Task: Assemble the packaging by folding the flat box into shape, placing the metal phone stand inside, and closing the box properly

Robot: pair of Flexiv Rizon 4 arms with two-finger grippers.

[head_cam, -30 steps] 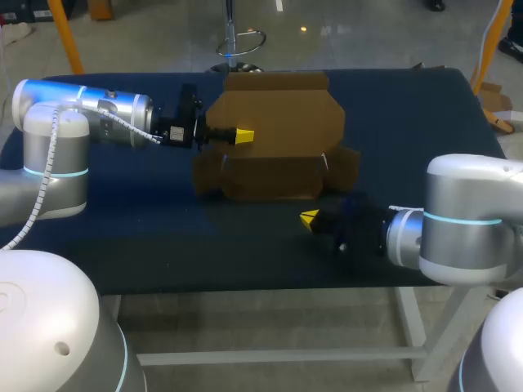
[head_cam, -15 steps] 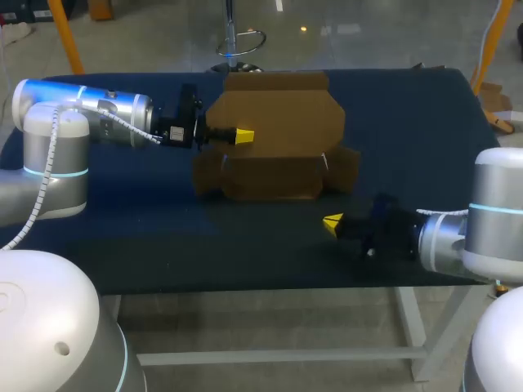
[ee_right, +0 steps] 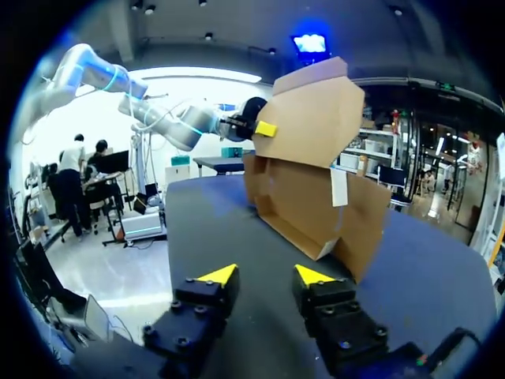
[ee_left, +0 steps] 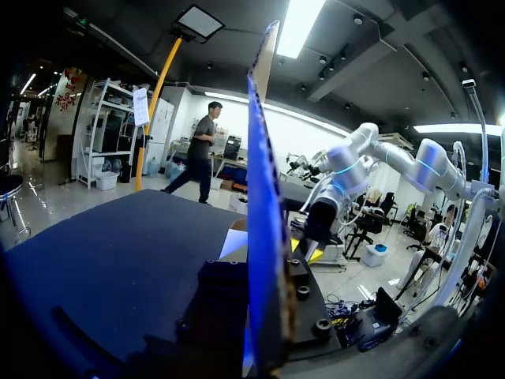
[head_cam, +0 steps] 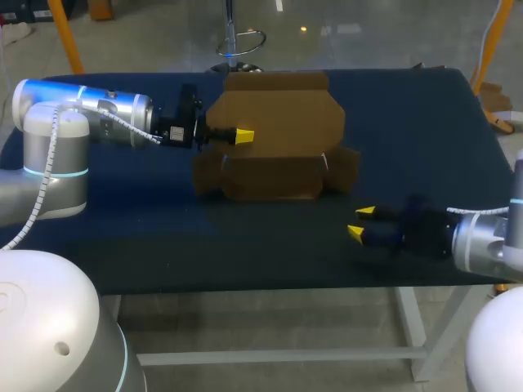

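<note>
Yellow tips mark the left gripper (head_cam: 243, 135), which comes in from 9 o'clock and pinches the raised back panel of the cardboard box (head_cam: 274, 163). One tip lies on the panel's near face, and in the left wrist view the panel rises edge-on from between the fingers. The box is only partly formed. Its tall panel is upright, its low front wall and side flaps are splayed, and it sits toward 12 o'clock on the dark blue table (head_cam: 122, 237).

The right gripper (head_cam: 359, 222) hovers low at about 4 o'clock from the box, well apart from it. Its fingers are spread and hold nothing, and they point at the box's open corner ahead.

The folding step looks to be in hand, with the walls not yet squared. The metal phone stand shows in no view. The next move probably calls for the right gripper to close in on the near flap or side wall and press it upright while the left gripper holds the panel steady.
</note>
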